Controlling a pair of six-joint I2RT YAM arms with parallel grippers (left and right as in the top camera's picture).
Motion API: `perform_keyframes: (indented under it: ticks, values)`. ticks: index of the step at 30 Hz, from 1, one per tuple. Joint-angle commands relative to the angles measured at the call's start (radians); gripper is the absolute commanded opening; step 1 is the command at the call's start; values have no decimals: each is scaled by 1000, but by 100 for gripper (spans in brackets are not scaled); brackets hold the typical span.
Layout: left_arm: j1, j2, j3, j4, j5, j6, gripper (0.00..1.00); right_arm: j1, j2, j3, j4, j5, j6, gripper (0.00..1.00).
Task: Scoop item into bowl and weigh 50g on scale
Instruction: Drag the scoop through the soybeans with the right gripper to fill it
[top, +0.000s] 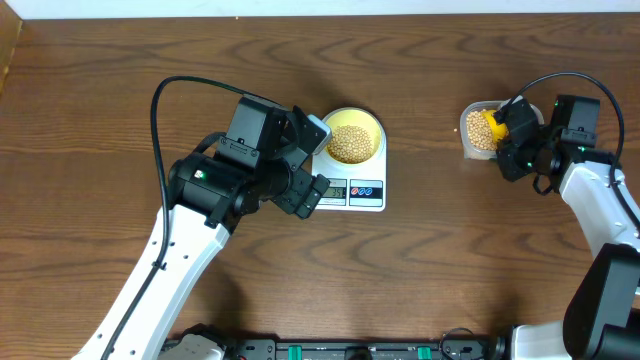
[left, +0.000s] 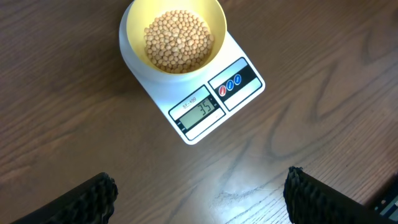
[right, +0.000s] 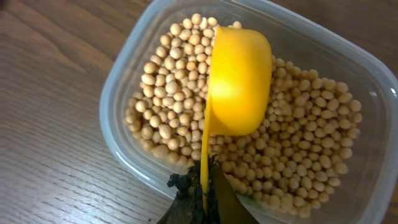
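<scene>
left arm (top: 150, 260): white link rises from the near edge to a black elbow, and the wrist turns toward the middle of the surface (top: 100, 100).
left claw (left: 202, 198): jaws spread wide with nothing between them, hanging over the surface and looking down.
right arm (top: 600, 210): white forearm comes in from the near right corner, with the black wrist angled leftward.
right claw (right: 202, 190): jaws pinched together on the thin handle of a yellow scoop (right: 239, 81).

Brown wooden table (top: 100, 100), clear plastic tub (right: 118, 93), yellow scoop (right: 239, 81) inside it, seemingly overturned
</scene>
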Motion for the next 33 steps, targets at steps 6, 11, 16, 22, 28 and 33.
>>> perform_keyframes:
  ticks: [6,11,16,22,28,33]
  values:
    - [3,-9,-2,-5,5,17,88,11,17,-2,-11,-186,24,1]
    - [3,-9,-2,-5,5,17,88,10,17,-2,-14,-186,42,1]
    - [3,-9,-2,-5,5,17,88,0,17,-2,-35,-186,45,1]
    - [3,-9,-2,-5,5,17,88,-34,17,-2,-45,-186,135,1]
    - [3,-9,-2,-5,5,17,88,-73,17,-2,-45,-284,177,1]
    - [3,-9,-2,-5,5,17,88,-105,17,-2,-49,-398,188,1]
